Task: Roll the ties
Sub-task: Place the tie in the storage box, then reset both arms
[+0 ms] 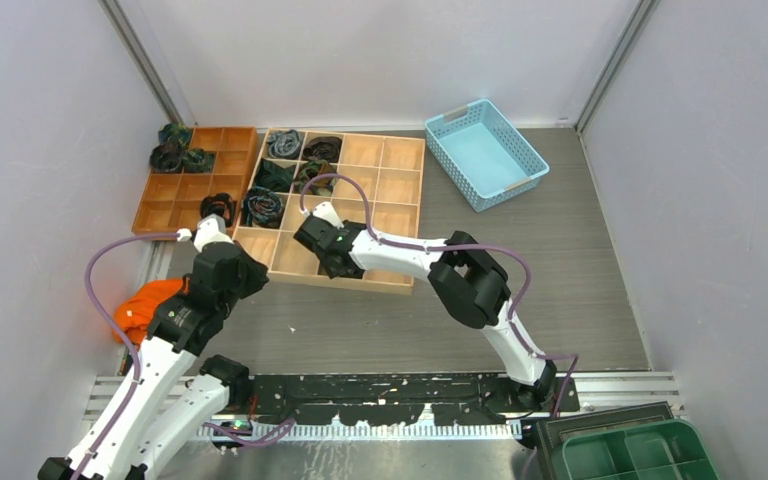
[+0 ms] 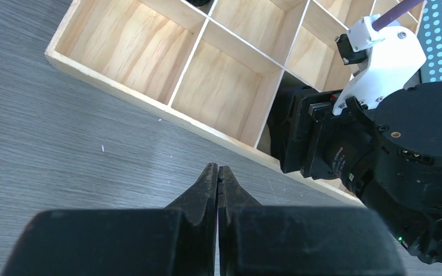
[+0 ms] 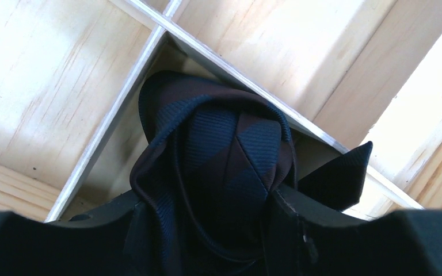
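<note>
In the right wrist view a rolled tie (image 3: 218, 149), navy with dark maroon stripes, sits in a compartment of the light wooden tray (image 3: 63, 86). My right gripper (image 3: 204, 201) has a finger against each side of the roll, and a pointed tie end (image 3: 339, 178) sticks out to the right. From above, that gripper (image 1: 325, 262) reaches into the tray's front row and hides the tie. My left gripper (image 2: 218, 172) is shut on nothing above the grey table, just before the tray's near edge (image 2: 149, 103). Several other rolled ties (image 1: 262, 207) fill compartments further back.
An orange-brown divided tray (image 1: 175, 190) stands left of the light tray (image 1: 400, 285), with rolled ties (image 1: 170, 155) at its far corner. A light blue basket (image 1: 485, 152) is at the back right. An orange object (image 1: 145, 305) lies by the left arm. A green bin (image 1: 630, 455) sits at the near right.
</note>
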Tool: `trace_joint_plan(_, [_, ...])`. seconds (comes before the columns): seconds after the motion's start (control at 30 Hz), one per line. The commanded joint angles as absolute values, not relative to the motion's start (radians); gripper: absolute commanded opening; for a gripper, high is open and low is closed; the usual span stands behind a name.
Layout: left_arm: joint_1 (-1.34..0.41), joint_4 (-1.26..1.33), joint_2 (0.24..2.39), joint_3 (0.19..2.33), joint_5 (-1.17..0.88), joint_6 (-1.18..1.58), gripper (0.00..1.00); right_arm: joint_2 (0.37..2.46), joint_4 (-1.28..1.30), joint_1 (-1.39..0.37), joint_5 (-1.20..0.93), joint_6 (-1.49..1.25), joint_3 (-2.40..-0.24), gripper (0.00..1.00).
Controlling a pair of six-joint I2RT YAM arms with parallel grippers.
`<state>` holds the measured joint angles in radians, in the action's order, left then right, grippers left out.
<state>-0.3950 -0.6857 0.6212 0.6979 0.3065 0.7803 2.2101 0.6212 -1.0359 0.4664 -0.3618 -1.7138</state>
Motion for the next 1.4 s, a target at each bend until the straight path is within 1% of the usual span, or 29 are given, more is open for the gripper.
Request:
trace_joint_plan(0.0, [-0.396,-0.686,0.612,0.741,0.331,0.763,0.00,2.290,0.749,-1.094,0.250,-0.336,-1.665,0.61])
trace_joint_plan(0.07, [-0.396,-0.689,0.615,0.744,0.333,0.762,0.00,2.272,0.749,-1.095,0.252,-0.323,-1.670,0.66])
trace_joint_plan(0.13, [-0.396,-0.691,0.617,0.747,0.334,0.761,0.00,2.251,0.738,-1.094,0.252,-0.311,-1.673,0.68])
trace_joint_plan(0.33, [-0.396,-0.698,0.620,0.763,0.350,0.750,0.00,2.189,0.751,-1.095,0.284,-0.275,-1.725,0.69])
trace_joint_plan(0.63, [-0.396,-0.704,0.633,0.778,0.357,0.739,0.00,2.075,0.751,-1.085,0.360,-0.242,-1.788,0.84])
trace_joint_plan(0.83, [-0.396,-0.714,0.628,0.785,0.380,0.736,0.00,1.997,0.788,-1.081,0.427,-0.214,-1.830,0.87])
trace_joint_plan(0.97, [-0.396,-0.719,0.625,0.797,0.399,0.736,0.00,1.895,0.786,-1.078,0.470,-0.220,-1.793,0.90])
trace_joint_plan(1.13, [-0.397,-0.724,0.630,0.799,0.391,0.742,0.00,1.720,0.754,-1.048,0.607,-0.308,-1.676,0.96])
trace_joint_plan(1.3, [-0.396,-0.714,0.633,0.783,0.374,0.754,0.00,1.563,0.745,-1.023,0.820,-0.399,-1.556,0.96])
trace_joint_plan(1.37, [-0.396,-0.710,0.637,0.781,0.366,0.759,0.00,1.505,0.727,-1.020,0.902,-0.417,-1.493,0.98])
